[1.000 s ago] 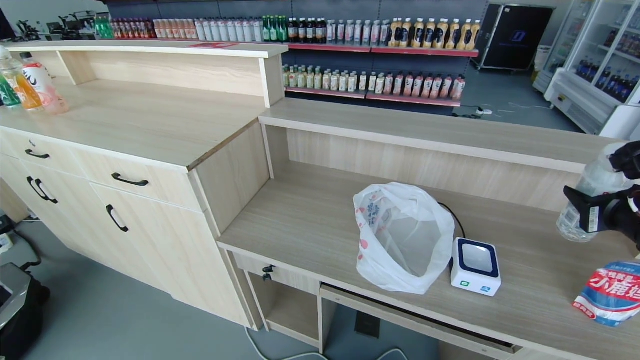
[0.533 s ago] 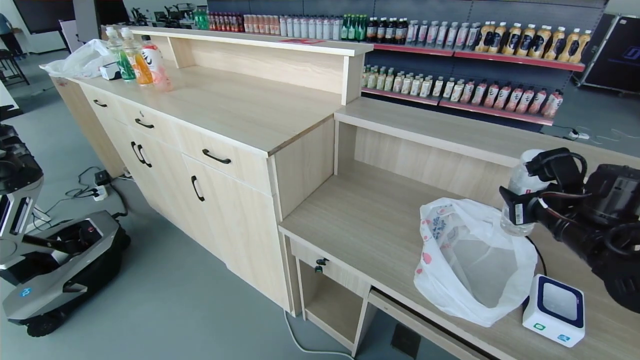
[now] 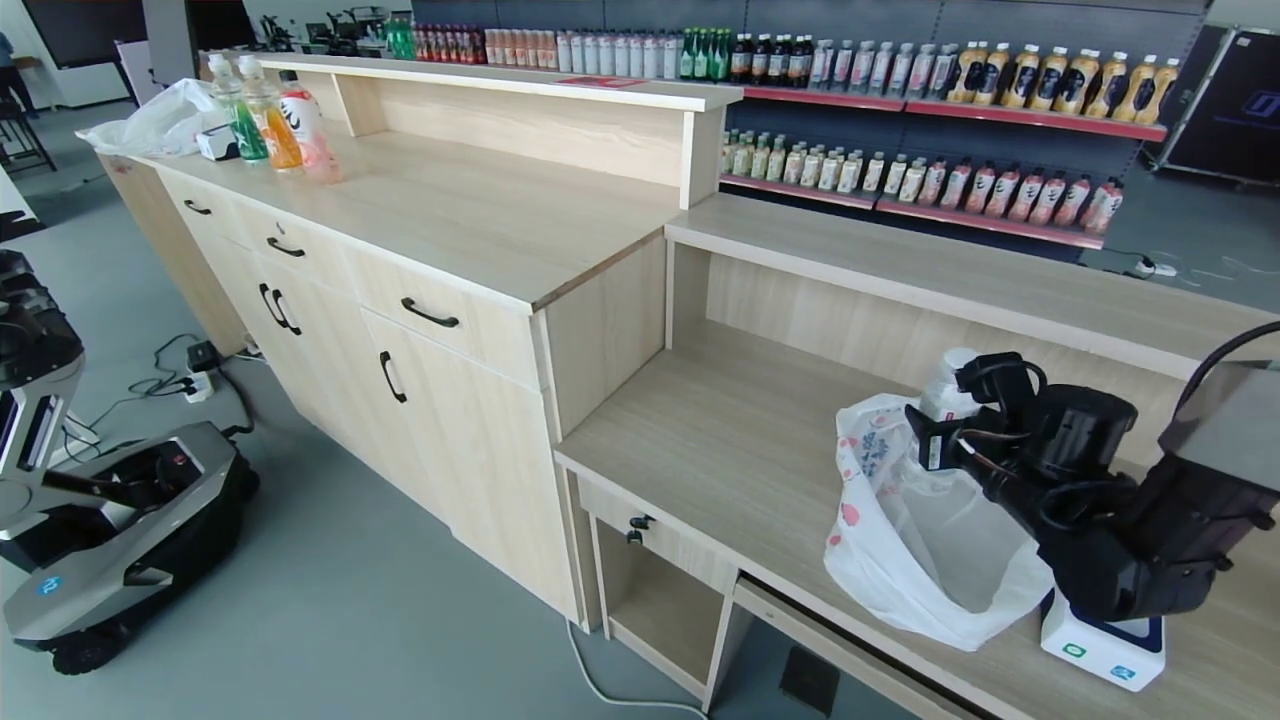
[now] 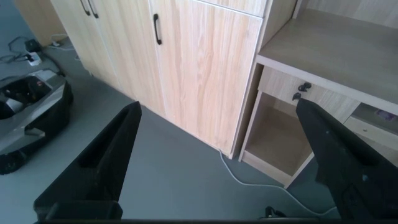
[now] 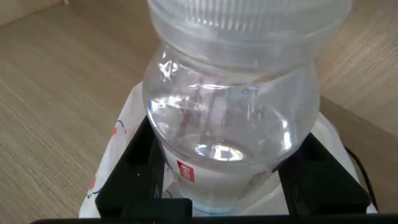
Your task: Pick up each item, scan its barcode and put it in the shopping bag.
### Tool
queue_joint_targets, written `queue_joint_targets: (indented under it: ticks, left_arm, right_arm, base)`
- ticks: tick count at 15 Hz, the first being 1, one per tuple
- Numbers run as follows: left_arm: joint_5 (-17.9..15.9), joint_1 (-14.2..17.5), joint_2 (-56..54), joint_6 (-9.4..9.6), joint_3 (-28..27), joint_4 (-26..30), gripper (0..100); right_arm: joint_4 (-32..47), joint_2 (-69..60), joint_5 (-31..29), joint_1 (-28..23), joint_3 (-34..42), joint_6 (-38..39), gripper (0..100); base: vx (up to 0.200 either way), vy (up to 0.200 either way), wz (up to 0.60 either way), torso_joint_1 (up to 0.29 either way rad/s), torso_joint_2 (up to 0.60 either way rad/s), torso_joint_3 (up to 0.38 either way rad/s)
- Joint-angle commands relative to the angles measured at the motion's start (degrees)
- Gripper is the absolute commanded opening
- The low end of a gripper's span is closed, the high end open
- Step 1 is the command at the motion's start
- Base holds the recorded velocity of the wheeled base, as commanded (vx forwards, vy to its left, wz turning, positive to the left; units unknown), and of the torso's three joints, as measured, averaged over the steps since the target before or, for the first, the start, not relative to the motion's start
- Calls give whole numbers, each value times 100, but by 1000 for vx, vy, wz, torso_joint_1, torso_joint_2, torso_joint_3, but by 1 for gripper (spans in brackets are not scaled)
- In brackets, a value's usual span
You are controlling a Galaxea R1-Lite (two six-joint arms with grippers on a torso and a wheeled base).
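My right gripper is shut on a clear plastic bottle, holding it upright just over the open mouth of the white shopping bag on the low counter. In the right wrist view the bottle sits between the black fingers, with the bag below. The white scanner stands to the right of the bag, partly hidden by my arm. My left gripper hangs open over the floor by the cabinet, holding nothing.
A tall cabinet counter rises left of the low counter, with three bottles and another bag at its far end. Drink shelves stand behind. A grey wheeled machine sits on the floor at left.
The head camera swung left a second ago. Since half a second ago my right arm has carried the bottle left and down, to over the bag's mouth.
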State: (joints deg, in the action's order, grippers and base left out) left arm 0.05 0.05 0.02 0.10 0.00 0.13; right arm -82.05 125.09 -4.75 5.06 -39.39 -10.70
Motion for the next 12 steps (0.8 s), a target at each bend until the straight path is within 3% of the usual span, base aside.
queue_joint_targets:
  ticks: [1, 4, 12]
  left_arm:
    - [4, 4, -2, -1, 0, -5, 100]
    - [4, 4, -2, -1, 0, -5, 100]
    - [4, 4, -2, -1, 0, -5, 100]
  right_arm:
    - [-162, 596, 27, 30, -148, 174, 0]
    - [-408, 903, 27, 39, -236, 569, 0]
    - [-795, 1598, 27, 57, -333, 754, 0]
  base:
    - [0, 0, 0, 0, 0, 0]
    - [0, 0, 0, 0, 0, 0]
    - [0, 0, 0, 0, 0, 0]
